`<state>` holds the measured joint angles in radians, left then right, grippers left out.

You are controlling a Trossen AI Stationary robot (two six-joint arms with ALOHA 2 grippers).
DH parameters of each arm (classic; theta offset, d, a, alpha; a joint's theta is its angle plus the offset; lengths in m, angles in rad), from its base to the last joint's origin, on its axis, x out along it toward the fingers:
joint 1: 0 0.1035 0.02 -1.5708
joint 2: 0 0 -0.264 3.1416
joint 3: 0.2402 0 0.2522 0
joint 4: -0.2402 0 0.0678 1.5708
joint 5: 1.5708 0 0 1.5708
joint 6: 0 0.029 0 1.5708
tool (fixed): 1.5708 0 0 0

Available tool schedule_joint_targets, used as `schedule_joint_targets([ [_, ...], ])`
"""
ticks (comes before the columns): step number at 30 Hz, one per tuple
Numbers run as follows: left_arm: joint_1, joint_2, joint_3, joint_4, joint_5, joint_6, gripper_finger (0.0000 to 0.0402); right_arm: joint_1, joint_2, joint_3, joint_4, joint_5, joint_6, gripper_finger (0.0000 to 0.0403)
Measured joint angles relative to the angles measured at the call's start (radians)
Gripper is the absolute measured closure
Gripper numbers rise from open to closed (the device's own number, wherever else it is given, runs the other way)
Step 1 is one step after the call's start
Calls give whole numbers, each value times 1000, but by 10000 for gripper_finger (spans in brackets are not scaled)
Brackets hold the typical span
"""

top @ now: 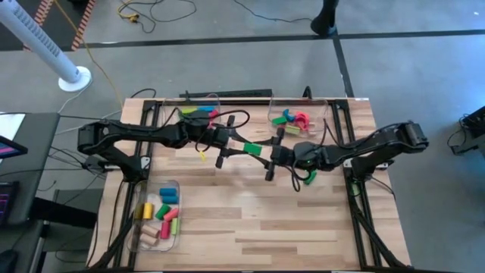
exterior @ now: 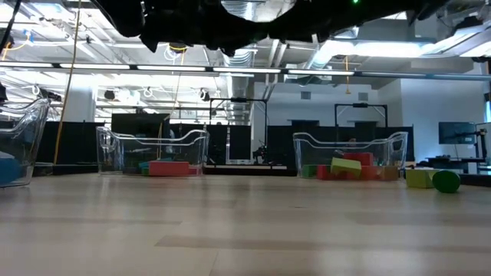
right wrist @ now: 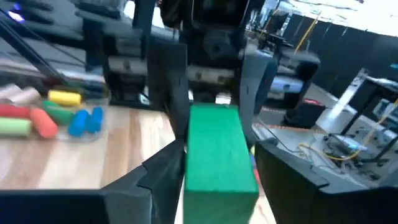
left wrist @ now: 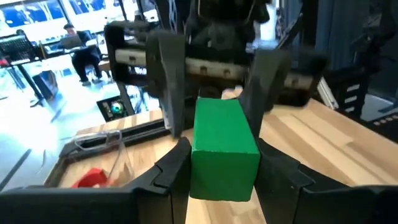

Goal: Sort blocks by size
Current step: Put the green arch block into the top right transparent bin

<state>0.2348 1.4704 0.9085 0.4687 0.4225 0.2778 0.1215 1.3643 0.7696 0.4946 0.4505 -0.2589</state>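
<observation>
Wood table [top: 250, 220] carries three clear bins [top: 158, 216], each holding blocks. Above mid-table both grippers meet head-on at a green block [top: 252, 149]. Left gripper [left wrist: 217, 168] is clamped on it. Right gripper [right wrist: 214, 155] has its jaws on either side of the same block; grip there cannot be told.
</observation>
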Motion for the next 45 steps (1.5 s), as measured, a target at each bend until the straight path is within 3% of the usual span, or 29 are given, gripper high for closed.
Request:
schedule_joint_targets([
  [9, 1, 2, -1, 0, -3, 17, 264, 1, -21, 1, -72, 1, 45, 191],
  [19, 1, 2, -1, 3, -2, 20, 264, -4, -18, 1, -96, 6, 56, 236],
  [28, 1, 2, -1, -6, -3, 12, 264, -5, -18, 1, -101, 5, 75, 239],
  [45, 2, 2, -1, -10, -63, -3, 196, -13, -19, 1, -204, 87, 137, 240],
])
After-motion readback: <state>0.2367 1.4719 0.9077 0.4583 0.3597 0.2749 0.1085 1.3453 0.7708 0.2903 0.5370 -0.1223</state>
